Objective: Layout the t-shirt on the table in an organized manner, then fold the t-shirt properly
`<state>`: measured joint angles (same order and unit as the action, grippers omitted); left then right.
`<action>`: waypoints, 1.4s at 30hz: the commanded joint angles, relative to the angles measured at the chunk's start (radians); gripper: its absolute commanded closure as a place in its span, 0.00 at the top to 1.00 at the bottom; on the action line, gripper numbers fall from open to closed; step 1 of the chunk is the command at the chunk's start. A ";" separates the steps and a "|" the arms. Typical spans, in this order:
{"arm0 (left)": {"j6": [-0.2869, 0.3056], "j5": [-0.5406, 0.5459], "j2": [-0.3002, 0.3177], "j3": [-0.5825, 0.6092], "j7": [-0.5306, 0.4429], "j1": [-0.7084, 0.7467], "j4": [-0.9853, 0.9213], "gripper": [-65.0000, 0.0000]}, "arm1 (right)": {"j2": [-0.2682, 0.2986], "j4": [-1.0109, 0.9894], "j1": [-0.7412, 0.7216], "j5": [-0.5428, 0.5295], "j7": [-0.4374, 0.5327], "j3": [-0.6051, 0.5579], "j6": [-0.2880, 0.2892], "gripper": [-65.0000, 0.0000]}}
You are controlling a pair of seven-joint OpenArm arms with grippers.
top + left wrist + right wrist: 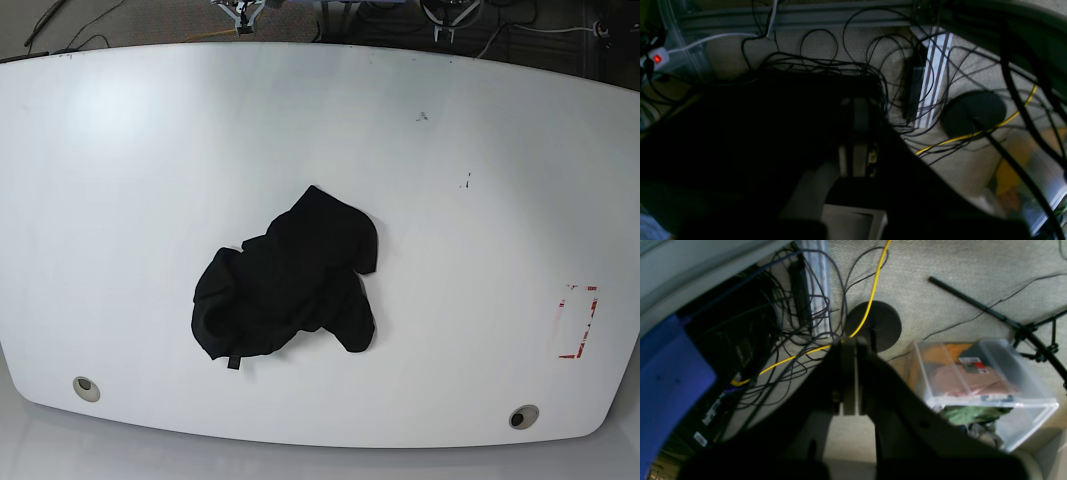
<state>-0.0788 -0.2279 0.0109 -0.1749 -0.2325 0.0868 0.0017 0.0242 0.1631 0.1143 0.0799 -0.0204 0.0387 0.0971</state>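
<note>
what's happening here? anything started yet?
Nothing is being handled. The black t-shirt lies crumpled in a heap near the middle of the white table, not laid out or folded. Both grippers show small at the top edge of the base view. Both wrist cameras look at the floor and cables, with the left gripper and right gripper shut and empty.

The base view is bright and evenly lit — soft glare pools on the glossy worktop (120, 110) at upper left, and its edges bow from lens distortion. Both wrist views are dim, underexposed and soft, their foregrounds nearly black.
</note>
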 commanded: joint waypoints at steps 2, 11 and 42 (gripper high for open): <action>-0.002 0.000 -0.002 0.001 0.000 0.009 -0.001 0.00 | -0.004 0.005 -0.001 0.002 0.007 0.000 0.005 0.01; -0.002 0.000 -0.002 0.001 0.000 0.009 -0.001 0.00 | -0.002 0.005 -0.001 0.002 0.007 0.000 0.003 0.01; -0.002 0.000 -0.004 0.004 -0.048 0.117 0.091 0.60 | 0.001 0.230 0.137 -0.002 0.026 0.003 0.002 0.12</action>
<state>-0.0780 -0.2276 0.0059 -0.1719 -0.2642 0.1822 0.0772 0.0196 0.3782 0.2333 0.0814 0.0013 0.0402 0.0971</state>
